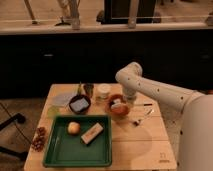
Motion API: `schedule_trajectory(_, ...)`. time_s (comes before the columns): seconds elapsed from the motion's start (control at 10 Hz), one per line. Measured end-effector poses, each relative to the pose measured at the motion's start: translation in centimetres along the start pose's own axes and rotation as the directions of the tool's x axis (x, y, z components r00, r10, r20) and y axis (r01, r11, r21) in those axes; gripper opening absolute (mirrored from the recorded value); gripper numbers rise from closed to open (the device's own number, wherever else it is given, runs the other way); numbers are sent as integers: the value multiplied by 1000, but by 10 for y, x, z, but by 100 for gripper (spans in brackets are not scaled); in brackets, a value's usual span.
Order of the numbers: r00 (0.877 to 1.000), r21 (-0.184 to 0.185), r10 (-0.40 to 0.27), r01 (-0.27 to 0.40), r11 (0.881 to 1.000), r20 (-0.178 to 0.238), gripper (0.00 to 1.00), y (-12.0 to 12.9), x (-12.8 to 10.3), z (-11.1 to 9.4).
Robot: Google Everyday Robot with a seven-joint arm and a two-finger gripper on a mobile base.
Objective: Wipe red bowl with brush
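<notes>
One gripper (121, 102) seemingly over red bowl (119, 106)

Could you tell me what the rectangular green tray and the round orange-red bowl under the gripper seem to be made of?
The green tray looks like moulded plastic: uniform colour, rounded rim, faint sheen. The red bowl looks like plastic or glazed ceramic; its plain smooth surface leaves it open. The gripper sits over the bowl.

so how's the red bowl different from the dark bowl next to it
The red bowl is orange-red and slightly larger; the dark bowl is near black and smaller. The dark bowl holds something blue, while something pale shows in the red bowl. The arm's tool is down at the red bowl; nothing reaches the dark bowl, which sits to its left. Both are round and upright on the wooden table.
</notes>
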Motion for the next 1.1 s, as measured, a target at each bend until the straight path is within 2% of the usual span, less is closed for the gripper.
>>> schedule_trajectory(0.3,1000,-11,-5,4,1000,-3,0,3,-1,2)
schedule_trajectory(0.7,999,0,46,-46,999,-8,0,0,13,-5)
schedule_trajectory(0.9,997,-1,78,-78,997,-21,0,-8,20,-4)
schedule_trajectory(1.1,995,-10,93,-93,996,-37,0,-24,15,4)
